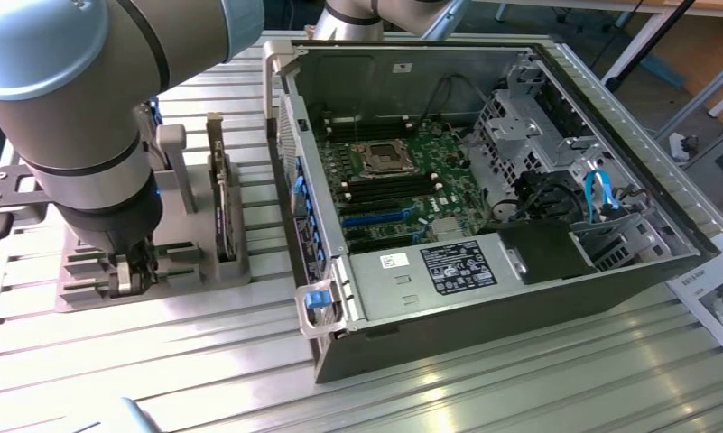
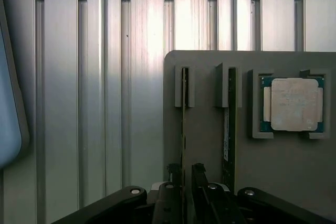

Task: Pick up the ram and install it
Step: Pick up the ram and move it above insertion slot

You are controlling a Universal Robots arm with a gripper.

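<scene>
Ram (image 2: 184, 114): stands on edge in a slot of the gray holder (image 2: 205, 129), toward the counter (image 2: 105, 103) edge at the exterior view's left. Tool (image 2: 186, 170): only slightly open, fingers straddling the ram's end.

Worktop (image 1: 458, 397): ribbed aluminium slats, beneath and all round the gripper (image 1: 130, 271). Bright glare patches on the slats near the gripper. Well beyond it, past the worktop's far edge: slanted metal legs (image 1: 642, 41), orange-brown panel (image 1: 699, 45).
</scene>
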